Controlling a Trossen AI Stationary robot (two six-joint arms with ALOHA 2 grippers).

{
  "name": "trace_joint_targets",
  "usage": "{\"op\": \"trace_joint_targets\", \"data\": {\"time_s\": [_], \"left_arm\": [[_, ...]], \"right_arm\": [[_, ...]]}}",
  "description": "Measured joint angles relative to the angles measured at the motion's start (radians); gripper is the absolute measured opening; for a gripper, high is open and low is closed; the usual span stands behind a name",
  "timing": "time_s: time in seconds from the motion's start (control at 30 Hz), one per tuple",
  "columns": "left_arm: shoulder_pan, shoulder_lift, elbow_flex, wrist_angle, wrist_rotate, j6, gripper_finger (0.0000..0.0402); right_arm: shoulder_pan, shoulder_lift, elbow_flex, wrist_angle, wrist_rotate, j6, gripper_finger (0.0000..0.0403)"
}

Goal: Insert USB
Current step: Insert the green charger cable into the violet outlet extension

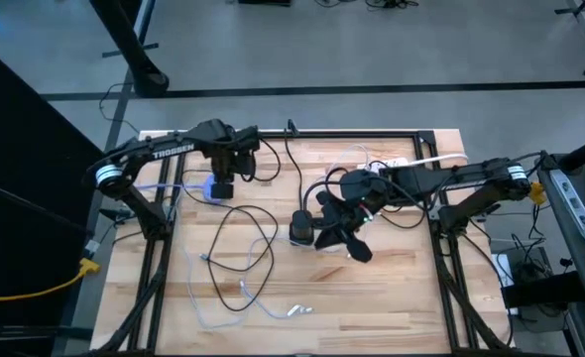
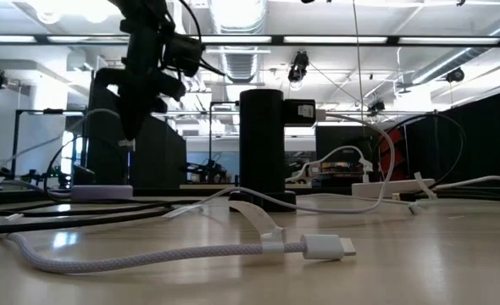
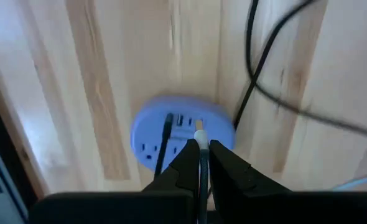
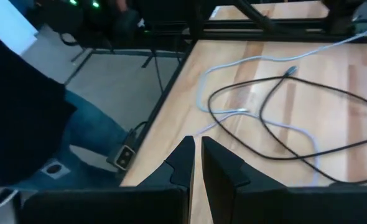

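A round lavender power hub (image 3: 171, 140) lies flat on the table near its left far part (image 1: 211, 189), a black cable (image 3: 165, 140) plugged into its top. My left gripper (image 3: 200, 149) hangs just above it, shut on a white USB plug (image 3: 200, 135); the low view shows the gripper (image 2: 130, 135) above the hub (image 2: 102, 192). My right gripper (image 4: 196, 152) is shut and holds nothing, waiting over the table's middle (image 1: 340, 236) beside a black cylinder (image 1: 300, 229). My left gripper pinches the white USB plug (image 3: 200, 138) between its two fingertips, coming from above and pointing down. The plug's tip sticks out below the fingers, just over the hub's top face. Its white cable (image 2: 89, 127) trails away from the gripper, down to the table.
Loose black (image 1: 248, 260) and white (image 1: 213, 297) cables loop over the table's near half. A white cable with a USB-C plug (image 2: 326, 247) lies in the low view's foreground. A white power strip (image 1: 392, 164) sits at the far right. A person in jeans (image 4: 90, 134) stands beyond the table edge.
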Motion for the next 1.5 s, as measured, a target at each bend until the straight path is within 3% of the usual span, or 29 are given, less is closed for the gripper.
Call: {"op": "trace_joint_targets", "data": {"time_s": [0.53, 0.83, 1.5], "left_arm": [[0.013, -0.002, -0.210, 0.163, -0.078, 0.086, 0.0010], [0.013, -0.002, -0.224, 0.250, -0.087, 0.087, 0.0010], [0.024, -0.008, -0.274, 0.260, -0.099, 0.052, 0.0010]], "right_arm": [[0.000, 0.000, -0.004, 0.085, 0.009, 0.043, 0.0014], [0.000, 0.000, -0.005, 0.085, 0.027, 0.042, 0.0014], [0.001, 0.000, -0.014, 0.080, 0.027, 0.033, 0.0014]]}}
